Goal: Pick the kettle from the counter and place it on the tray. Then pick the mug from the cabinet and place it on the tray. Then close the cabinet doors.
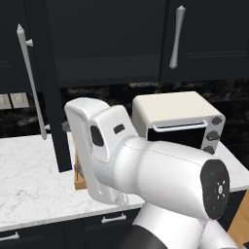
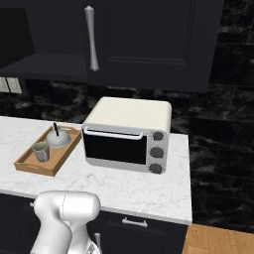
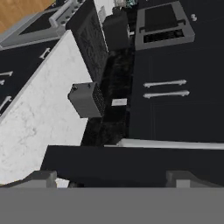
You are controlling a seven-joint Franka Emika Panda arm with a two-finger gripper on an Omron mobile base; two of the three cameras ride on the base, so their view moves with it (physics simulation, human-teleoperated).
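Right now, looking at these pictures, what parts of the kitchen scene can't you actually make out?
- Tray in the left base view: the robot's white arm and the open cabinet door cover all but a corner.
- Mug and kettle on the tray, right base view: too small to show fine detail.
- Cabinet inside: too dark in both base views.
- Fingers in the hand view: cut off by the bottom edge; they stand wide apart.

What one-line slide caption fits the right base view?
Kettle and mug sit together on the wooden tray beside a toaster oven on the marble counter.
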